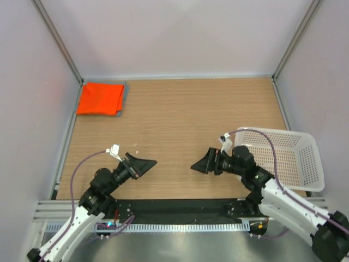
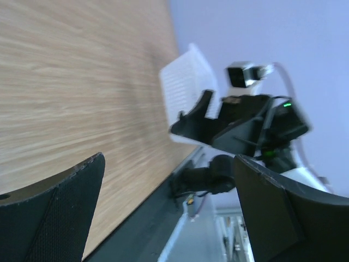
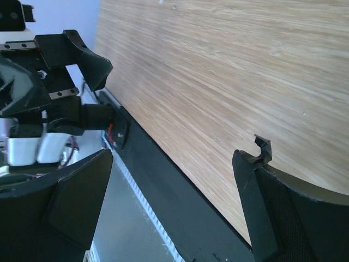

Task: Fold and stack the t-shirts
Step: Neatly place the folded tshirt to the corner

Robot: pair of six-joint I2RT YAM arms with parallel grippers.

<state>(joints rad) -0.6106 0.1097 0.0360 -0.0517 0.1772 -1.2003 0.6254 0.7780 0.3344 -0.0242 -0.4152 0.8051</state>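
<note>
Grey-blue shirt (image 1: 125, 97) — mostly hidden under orange shirt (image 1: 100, 99).

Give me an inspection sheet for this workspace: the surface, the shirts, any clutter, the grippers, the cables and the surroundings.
Surface: wooden table, light grain.
Job's things: orange shirt folded in the far left corner, lying on the grey-blue shirt, of which only an edge shows.
Clutter: white basket, empty, at the near right, reaching past the table's edge.
Grippers: left gripper and right gripper face each other over the near middle, jaws open, holding nothing.
Cables: lilac left cable loops off its wrist; right cable arcs over the basket.
Surroundings: pale walls, metal frame posts.
</note>
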